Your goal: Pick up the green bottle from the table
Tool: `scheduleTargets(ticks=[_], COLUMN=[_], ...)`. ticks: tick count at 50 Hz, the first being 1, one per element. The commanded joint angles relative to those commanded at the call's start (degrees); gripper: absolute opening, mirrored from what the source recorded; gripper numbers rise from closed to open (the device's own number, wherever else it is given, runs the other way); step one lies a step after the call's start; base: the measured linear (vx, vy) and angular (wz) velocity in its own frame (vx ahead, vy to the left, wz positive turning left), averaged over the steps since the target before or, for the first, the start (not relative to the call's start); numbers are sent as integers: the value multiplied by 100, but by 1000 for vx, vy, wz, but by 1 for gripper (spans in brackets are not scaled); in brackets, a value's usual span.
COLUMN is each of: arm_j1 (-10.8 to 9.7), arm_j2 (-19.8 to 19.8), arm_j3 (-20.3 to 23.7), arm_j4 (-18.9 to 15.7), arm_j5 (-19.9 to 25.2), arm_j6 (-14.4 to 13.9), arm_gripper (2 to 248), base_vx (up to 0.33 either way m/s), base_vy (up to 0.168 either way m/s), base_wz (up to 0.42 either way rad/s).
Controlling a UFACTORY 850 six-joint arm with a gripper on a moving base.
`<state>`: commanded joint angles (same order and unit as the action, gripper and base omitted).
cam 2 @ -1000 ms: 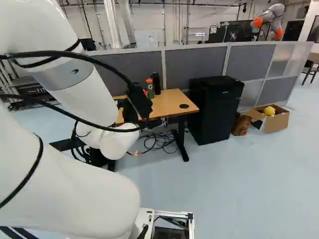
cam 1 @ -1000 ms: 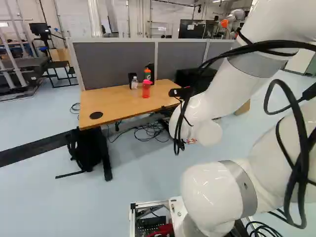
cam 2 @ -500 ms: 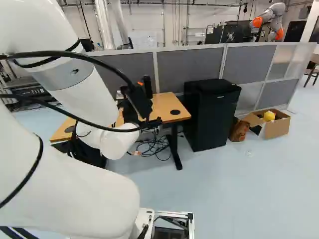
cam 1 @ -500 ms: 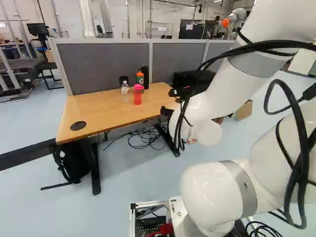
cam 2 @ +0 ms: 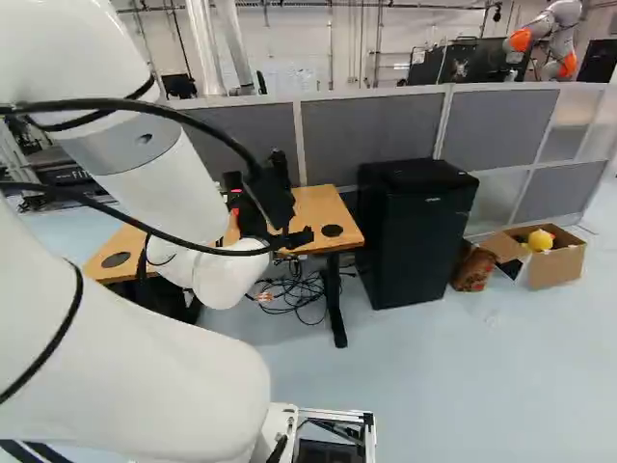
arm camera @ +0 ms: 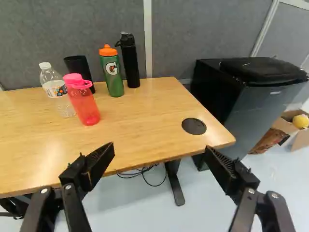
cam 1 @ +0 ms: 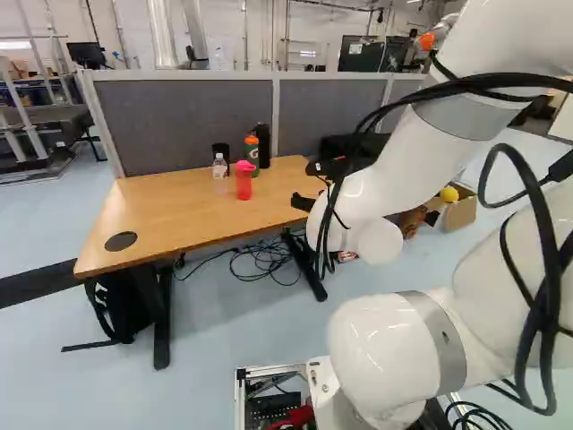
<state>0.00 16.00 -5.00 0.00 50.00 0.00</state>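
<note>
My gripper (cam 2: 273,198) hangs ahead of the arm in the right base view. In the wrist view the gripper (arm camera: 160,150) is open, its black fingers wide apart with nothing between them. The green bottle (arm camera: 113,75) with an orange cap stands upright on the wooden table (arm camera: 145,108), well ahead of the fingers, near the grey partition. In the left base view the green bottle (cam 1: 252,159) is partly covered by the pink-red bottle's lid. The right base view hides most of it behind my gripper and arm.
Close around the green bottle stand a black bottle (arm camera: 130,60), a black cup (arm camera: 79,69), a pink-red bottle (arm camera: 84,102) and a clear bottle (arm camera: 57,92). A black fridge (cam 2: 415,236) and a cardboard box (cam 2: 557,265) are right of the table. Another robot (cam 2: 554,39) stands beyond the partition.
The base has moved: the table appears nearer and further left in the left base view, and the box has come into sight there. My arm keeps its pose against its lowest joint.
</note>
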Motion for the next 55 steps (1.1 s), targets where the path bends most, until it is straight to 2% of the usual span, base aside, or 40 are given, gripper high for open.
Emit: scheduleTargets(ticks=[42,43,55], arm_j1=[0,-79,-257], arm_j2=[0,-152,-500], arm_j3=[0,-128,-433], arm_j4=[0,-105,-306], arm_j5=[0,0,0], arm_j6=[0,0,0], arm_gripper=[247,247,247], base_vx=[170,143,33], base_vy=[-81,-59,-17], base_wz=[214,216,33])
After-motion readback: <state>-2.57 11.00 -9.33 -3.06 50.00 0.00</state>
